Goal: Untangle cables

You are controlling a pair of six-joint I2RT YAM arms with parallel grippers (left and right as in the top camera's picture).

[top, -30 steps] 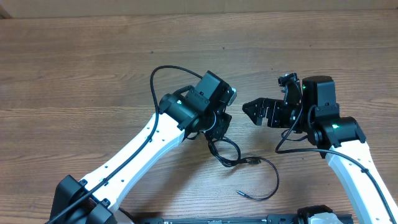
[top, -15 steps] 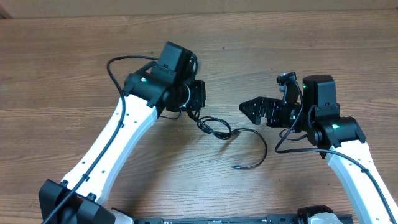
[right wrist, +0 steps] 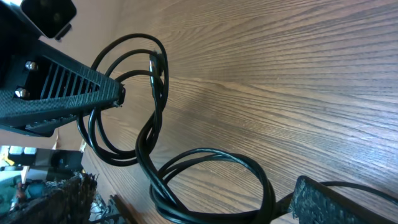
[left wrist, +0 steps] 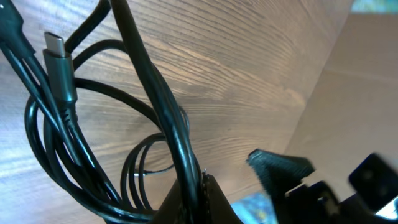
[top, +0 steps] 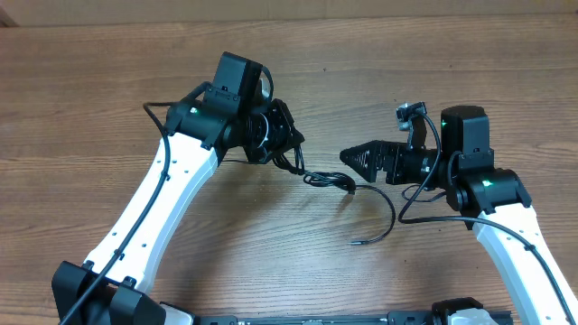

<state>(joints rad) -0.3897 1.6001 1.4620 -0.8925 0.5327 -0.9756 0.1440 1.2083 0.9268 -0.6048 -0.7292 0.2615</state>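
Observation:
The cables (top: 327, 179) are thin black cords bunched in loops above the wooden table between the two arms. One strand curves right and down to a free end (top: 358, 241). My left gripper (top: 287, 149) is shut on the cables at the bunch's left end. In the left wrist view its jaws (left wrist: 196, 199) pinch a strand, with loops (left wrist: 155, 93) and a USB-C plug (left wrist: 59, 59) hanging beyond. My right gripper (top: 352, 158) is open, just right of the bunch. In the right wrist view its fingers (right wrist: 193, 205) straddle a cable loop (right wrist: 155, 143) without closing on it.
The wooden table (top: 90, 108) stretches wide on the left and back. A beige cardboard wall (top: 289, 7) runs along the far edge. The left gripper's body (right wrist: 62, 93) shows at the upper left of the right wrist view, close to the right gripper.
My left arm has swung up and left, dragging the cable bunch with it and stretching the loops out. My right gripper has edged slightly left.

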